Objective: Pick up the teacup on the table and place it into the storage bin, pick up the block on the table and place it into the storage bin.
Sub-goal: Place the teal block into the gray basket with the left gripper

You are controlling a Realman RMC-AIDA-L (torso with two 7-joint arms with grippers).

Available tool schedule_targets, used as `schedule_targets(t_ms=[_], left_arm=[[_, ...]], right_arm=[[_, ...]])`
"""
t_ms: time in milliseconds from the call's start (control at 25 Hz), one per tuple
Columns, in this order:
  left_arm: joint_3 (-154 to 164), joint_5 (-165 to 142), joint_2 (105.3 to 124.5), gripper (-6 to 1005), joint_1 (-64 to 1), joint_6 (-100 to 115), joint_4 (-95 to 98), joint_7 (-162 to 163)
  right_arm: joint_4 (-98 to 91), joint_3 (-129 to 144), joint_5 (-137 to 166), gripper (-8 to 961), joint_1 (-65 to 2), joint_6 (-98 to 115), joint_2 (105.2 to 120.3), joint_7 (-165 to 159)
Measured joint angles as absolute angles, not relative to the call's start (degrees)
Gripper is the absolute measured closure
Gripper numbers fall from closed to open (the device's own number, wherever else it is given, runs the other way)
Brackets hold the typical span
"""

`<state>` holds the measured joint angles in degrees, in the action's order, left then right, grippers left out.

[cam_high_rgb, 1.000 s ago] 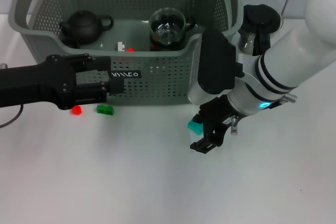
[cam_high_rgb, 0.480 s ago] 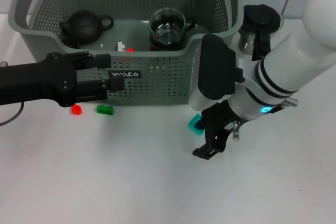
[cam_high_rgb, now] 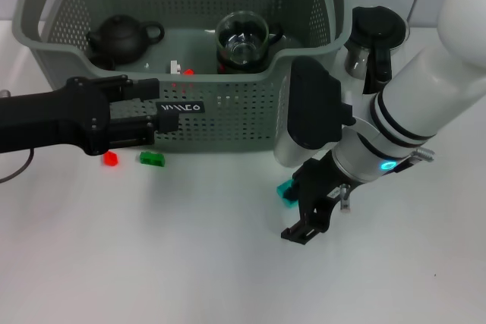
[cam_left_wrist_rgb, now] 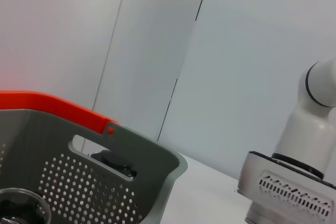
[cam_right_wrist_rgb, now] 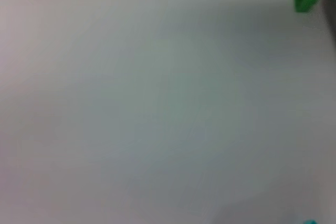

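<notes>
Right gripper (cam_high_rgb: pixel 307 214): low over the table (cam_high_rgb: pixel 190 263), out in front of the storage bin's right front corner. Two dark fingers (cam_high_rgb: pixel 298 233) show in the head view, but whether they are spread or closed I cannot tell; nothing is seen held between them.
Teal block (cam_high_rgb: pixel 286 191): lying on the table, just at 11 o'clock from the right gripper, partly hidden behind the finger mount and touching or nearly touching it. This is the relation the coming move turns on: the block sits up and slightly inboard of the fingertips, not between them.
Block's long axis: cannot tell, too much is covered.
Storage bin (cam_high_rgb: pixel 228 115): at 12 o'clock from the teal block, near it; a dark teapot (cam_high_rgb: pixel 121 38) and a glass cup (cam_high_rgb: pixel 241 38) are already inside.
Nearer arm: the right one, clearly.
Left gripper (cam_high_rgb: pixel 152 121): held in the air in front of the bin's front wall beside the black label, well apart from the teal block; finger state cannot be told.
Other blocks: a green block (cam_high_rgb: pixel 152 158) and a red block (cam_high_rgb: pixel 111 158) lie on the table at 6 o'clock from the left gripper.
Judgement: the right gripper probably needs to shift toward 11 o'clock before closing.
</notes>
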<state>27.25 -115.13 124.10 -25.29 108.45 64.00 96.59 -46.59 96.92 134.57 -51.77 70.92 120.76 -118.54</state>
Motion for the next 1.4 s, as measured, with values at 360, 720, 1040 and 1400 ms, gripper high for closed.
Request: schedule_targets(t_ms=[360,720,1040,1400], left_arm=[[27.25,-115.14,124.1,282,-25.1,108.46,63.98,96.59],[27.12,-115.14,124.1,282,-25.04,108.46,63.89,96.59],[26.59,-115.14,124.1,282,-25.04,108.45,63.86,96.59],[26.54,-115.14,124.11,282,-25.0,108.59,63.72,96.59]], right_arm=[[-49.7,96.1,134.11,250,-50.77,75.89,120.55,-118.97],[-53.51,96.44,134.91,250,-48.6,72.41,120.43,-119.65],[-52.26,95.82,135.28,250,-48.71,70.96,120.36,-123.59],[-49.67,92.83,136.13,250,-49.78,71.42,120.22,-129.42]])
